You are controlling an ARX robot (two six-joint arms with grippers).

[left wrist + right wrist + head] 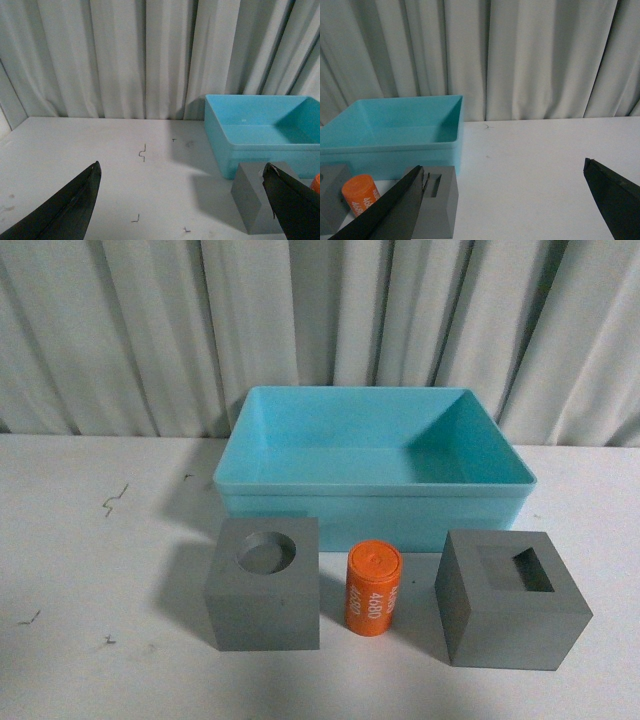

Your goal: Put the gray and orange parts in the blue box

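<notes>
Three parts stand in a row on the white table [90, 570] in the front view, all outside the blue box [375, 502], just before its front wall. The gray cube with the round recess [265, 600] is on the left, the orange cylinder [373, 590] stands upright in the middle with "4680" printed on its side, and the gray cube with the square recess [510, 615] is on the right, a little turned. The three do not touch each other. A pale curtain [120, 330] hangs behind the box.

From the left wrist view, the left gripper [181, 167] has its two dark fingers [75, 205] spread wide, with nothing between them except bare table. The gray cube with the round recess shows beside one finger, the blue box is behind it, and only a small edge of the orange cylinder is visible.

From the right wrist view, the right gripper [503, 166] is also spread wide and holds nothing. One finger [390, 210] partly covers the gray cube with the square recess; the orange cylinder stands beside this cube, before the box.
</notes>
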